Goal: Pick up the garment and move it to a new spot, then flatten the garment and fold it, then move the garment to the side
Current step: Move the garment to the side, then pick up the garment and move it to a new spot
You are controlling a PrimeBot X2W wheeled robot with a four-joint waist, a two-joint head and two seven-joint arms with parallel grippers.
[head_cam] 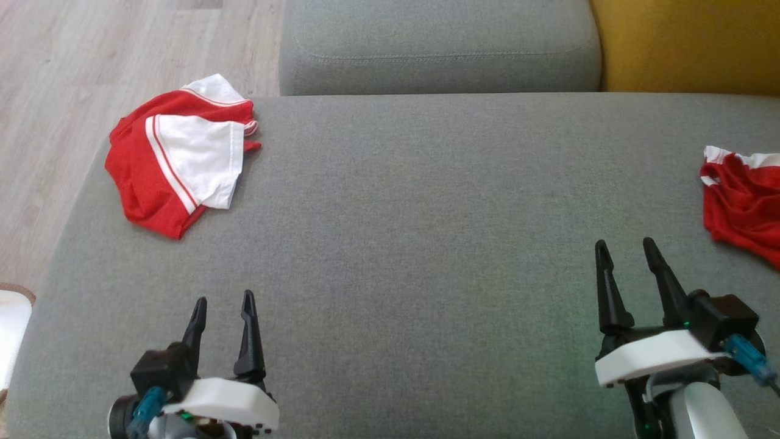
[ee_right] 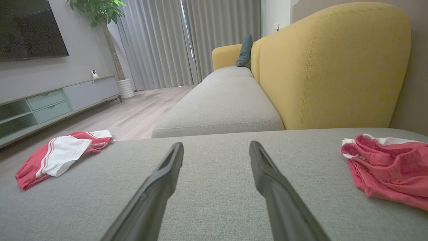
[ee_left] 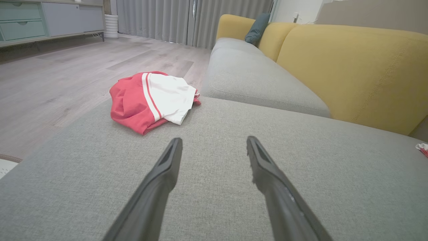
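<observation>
The garment [head_cam: 177,152] lies bunched at the far left corner of the grey seat, red with a white sleeve and red-white striped trim on top. It appears in the left wrist view [ee_left: 150,100] ahead and slightly left of the fingers, and in the right wrist view [ee_right: 57,155] far to the left. My left gripper [head_cam: 224,297] hovers open near the front left, well short of the garment and holding nothing. My right gripper [head_cam: 626,242] is open at the front right, with bare fabric between its fingers [ee_right: 216,144].
A smaller red mesh garment with white edging [head_cam: 740,204] sits crumpled at the right edge, just right of my right gripper. The grey seat [head_cam: 426,244] drops off to wooden floor [head_cam: 61,73] on the left. A second grey cushion [head_cam: 439,42] and a yellow backrest [head_cam: 688,42] lie beyond.
</observation>
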